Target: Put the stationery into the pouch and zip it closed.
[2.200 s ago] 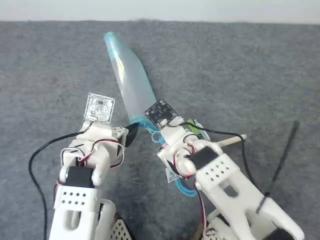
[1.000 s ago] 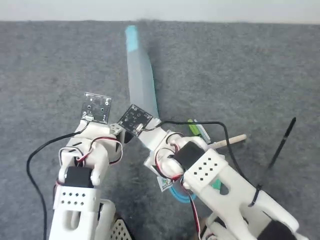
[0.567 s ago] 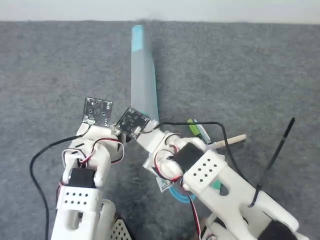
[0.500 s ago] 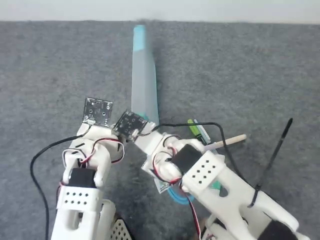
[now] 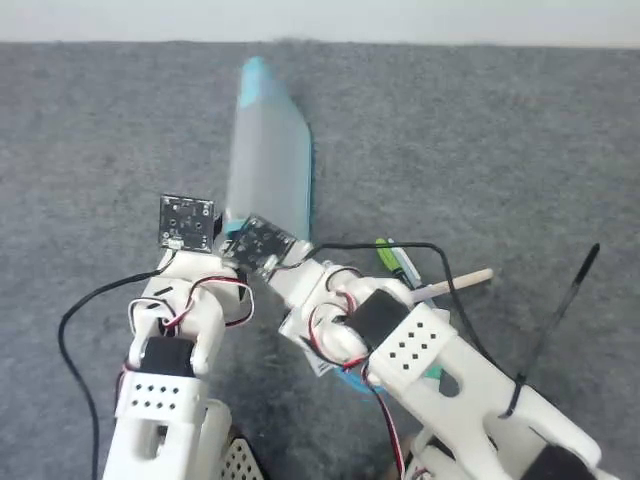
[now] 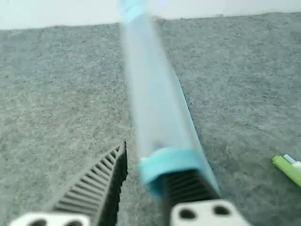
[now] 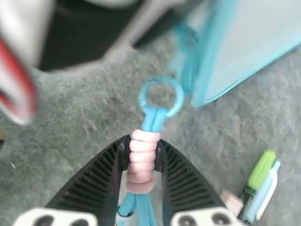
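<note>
You worked at a robot test bench in what looked like a lab. A grey felt mat (image 5: 500, 140) covered the surface under and beyond the left gripper (image 6: 150, 162), running ahead of it to a plain pale wall (image 6: 56, 12). Behind the gripper, the white printed arms (image 5: 160, 410) carried bare circuit boards (image 5: 188, 222) and a loose black cable (image 5: 64, 325).

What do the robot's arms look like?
Both the left arm and right arm are chunky white plastic with rows of little round holes. Black cables and thin red wires loop around them. Each carries a small black square circuit board, and the jaws are black and ribbed.
</note>
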Action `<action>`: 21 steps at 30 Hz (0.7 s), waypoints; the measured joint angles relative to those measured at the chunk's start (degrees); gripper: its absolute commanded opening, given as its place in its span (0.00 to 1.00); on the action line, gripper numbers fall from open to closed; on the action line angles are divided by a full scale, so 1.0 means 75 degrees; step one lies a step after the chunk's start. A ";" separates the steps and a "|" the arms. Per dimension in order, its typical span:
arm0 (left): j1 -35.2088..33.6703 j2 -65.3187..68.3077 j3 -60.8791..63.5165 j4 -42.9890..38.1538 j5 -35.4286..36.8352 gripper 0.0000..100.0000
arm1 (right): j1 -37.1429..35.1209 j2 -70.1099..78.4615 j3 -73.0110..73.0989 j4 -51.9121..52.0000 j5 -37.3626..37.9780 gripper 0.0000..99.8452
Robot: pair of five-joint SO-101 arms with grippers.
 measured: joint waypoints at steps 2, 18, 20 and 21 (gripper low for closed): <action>-0.0012 0.0000 0.0000 0.0000 0.0035 0.01 | 0.0399 0.0059 0.0270 0.0012 0.0000 0.01; -0.0738 0.0000 -0.0012 0.0867 0.0070 0.01 | 0.2684 0.0059 0.0211 0.0234 0.0410 0.01; -0.0738 0.0000 -0.0023 0.0938 0.0070 0.01 | 0.2696 0.0059 0.0082 0.0399 0.0422 0.01; -0.0738 0.0000 -0.0023 0.0938 0.0070 0.01 | 0.2684 0.0059 0.0035 0.0481 0.0422 0.02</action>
